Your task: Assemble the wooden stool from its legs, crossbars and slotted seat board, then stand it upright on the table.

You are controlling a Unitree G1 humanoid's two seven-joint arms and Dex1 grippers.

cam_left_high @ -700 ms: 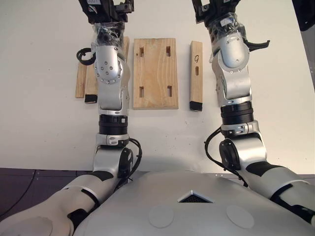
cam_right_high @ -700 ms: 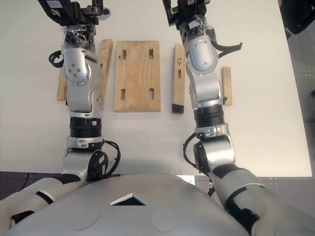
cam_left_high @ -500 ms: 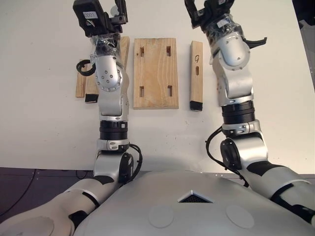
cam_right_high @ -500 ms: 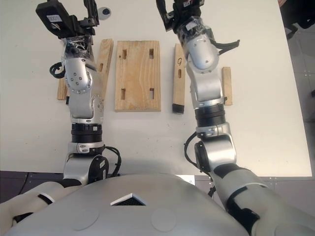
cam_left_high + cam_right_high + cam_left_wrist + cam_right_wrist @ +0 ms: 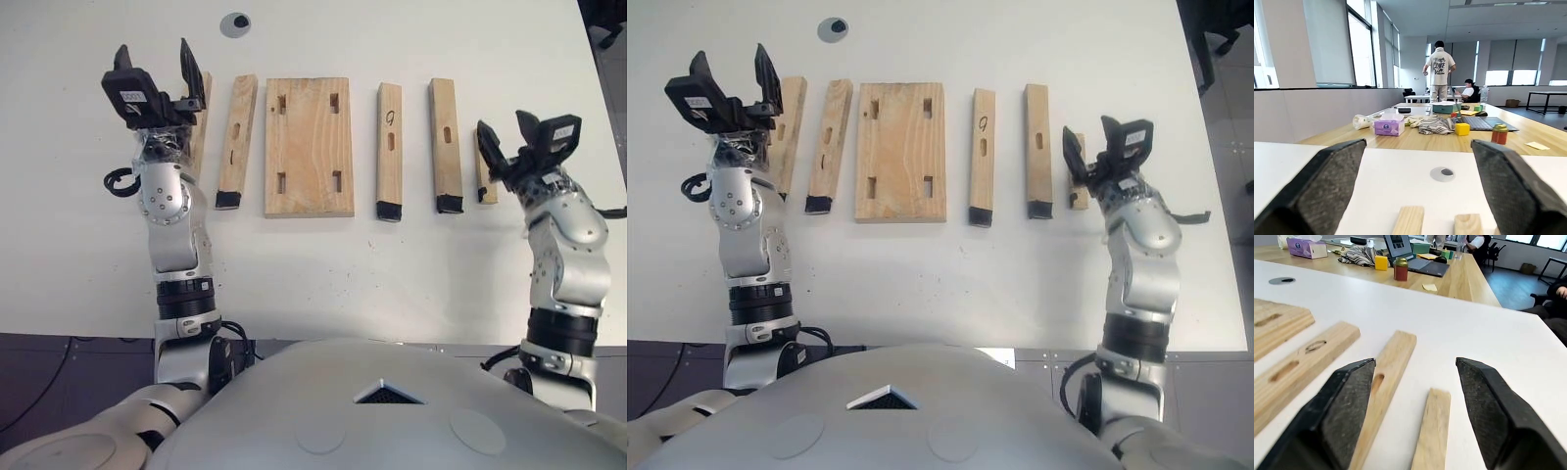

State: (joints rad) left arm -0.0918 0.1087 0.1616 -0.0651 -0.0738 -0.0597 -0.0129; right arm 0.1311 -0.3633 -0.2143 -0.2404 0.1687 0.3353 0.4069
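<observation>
The stereo pair on the head looks steeply down from above the near edge of the white table, not reaching to its far edge. Both eyes share the pale rectangular wooden seat board with four slots; the right eye shows more beyond the table's right edge. The left wrist camera sits low over the table, facing level past the far edge through the left gripper. The small grey round disc there shows from the head too. The right wrist camera looks closely and obliquely down near the right edge, over the short plain wooden crossbar, which both eyes share.
</observation>
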